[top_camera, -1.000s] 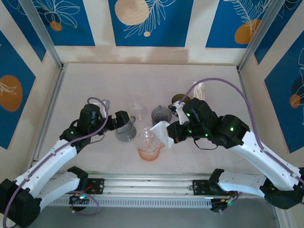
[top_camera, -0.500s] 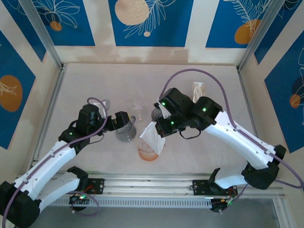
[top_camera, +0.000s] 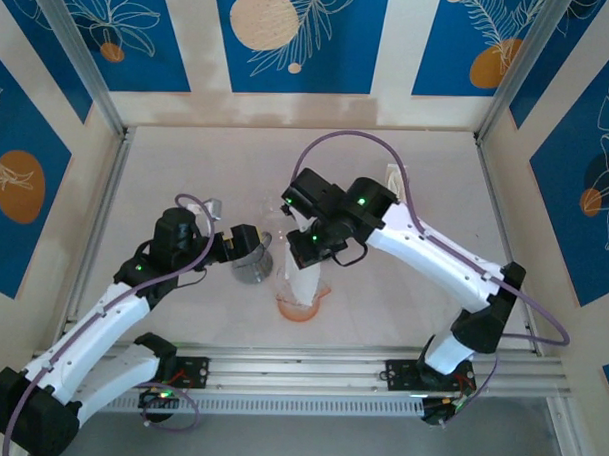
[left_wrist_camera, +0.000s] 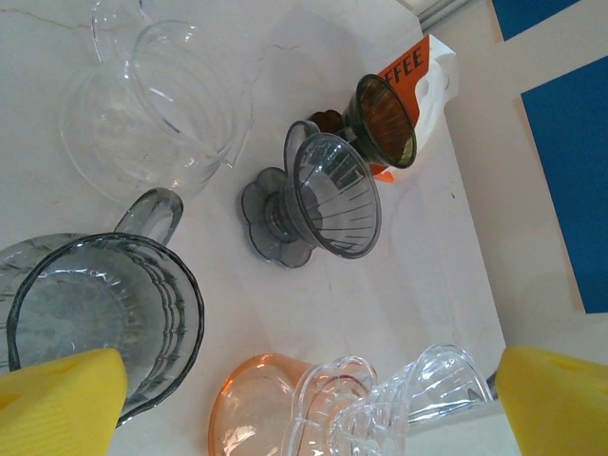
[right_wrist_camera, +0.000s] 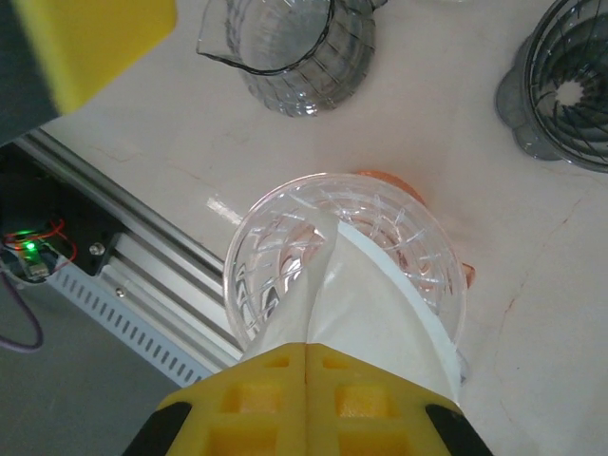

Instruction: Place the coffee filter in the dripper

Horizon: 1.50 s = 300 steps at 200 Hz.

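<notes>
White folded filter [right_wrist_camera: 375, 299], pinched by right pincer [right_wrist_camera: 306, 359], seemingly dips into clear dripper [right_wrist_camera: 255, 275]; left pincer [left_wrist_camera: 304, 401] spread.

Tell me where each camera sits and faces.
Top external: above and behind the bases, looking down on the table; both arms, left gripper and right gripper show.
Left wrist: low, facing across the table; open yellow fingers frame the clear dripper.
Right wrist: looking down into that dripper; shut fingers pinch the coffee filter.
Both wrist views share the dripper and grey pitcher.
</notes>
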{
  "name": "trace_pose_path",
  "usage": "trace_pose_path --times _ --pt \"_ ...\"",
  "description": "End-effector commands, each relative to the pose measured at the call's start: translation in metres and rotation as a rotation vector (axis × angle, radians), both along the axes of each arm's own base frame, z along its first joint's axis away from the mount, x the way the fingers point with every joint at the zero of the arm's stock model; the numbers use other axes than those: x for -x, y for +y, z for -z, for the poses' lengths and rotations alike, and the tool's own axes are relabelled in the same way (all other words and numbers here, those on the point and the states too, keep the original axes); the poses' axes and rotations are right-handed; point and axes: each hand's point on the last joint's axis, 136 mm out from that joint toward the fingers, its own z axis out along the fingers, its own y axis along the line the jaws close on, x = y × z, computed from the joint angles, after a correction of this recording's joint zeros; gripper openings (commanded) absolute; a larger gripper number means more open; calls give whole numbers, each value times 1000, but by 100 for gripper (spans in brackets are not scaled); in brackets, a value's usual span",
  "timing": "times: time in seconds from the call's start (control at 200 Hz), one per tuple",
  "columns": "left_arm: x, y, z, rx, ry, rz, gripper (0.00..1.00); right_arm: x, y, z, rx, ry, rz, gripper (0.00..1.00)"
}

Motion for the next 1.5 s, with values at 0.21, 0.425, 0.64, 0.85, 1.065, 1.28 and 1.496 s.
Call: trace_pose_path --times 0.21,0.425,0.64,0.85,1.065,1.28,1.496 --pt "7 -1 -10 12 -23 37 100 -8 17 35 36 -7 -5 0" --pt "10 -3 -9 20 -20 50 100 -8 18 39 9 -19 14 9" --pt "13 -7 -13 33 -21 79 96 -5 7 14 -89 -92 57 45" --pt "24 -19 -27 -58 -91 154 95 -7 -30 4 -120 -197 183 59" --pt "47 -53 -9 -249 -103 305 95 -6 -51 29 -88 -179 260 62" --pt "51 -61 17 -374 -88 328 94 -5 -52 47 -95 -153 271 66" --pt "49 -58 28 -393 -55 305 88 -5 -49 61 -77 -127 265 66"
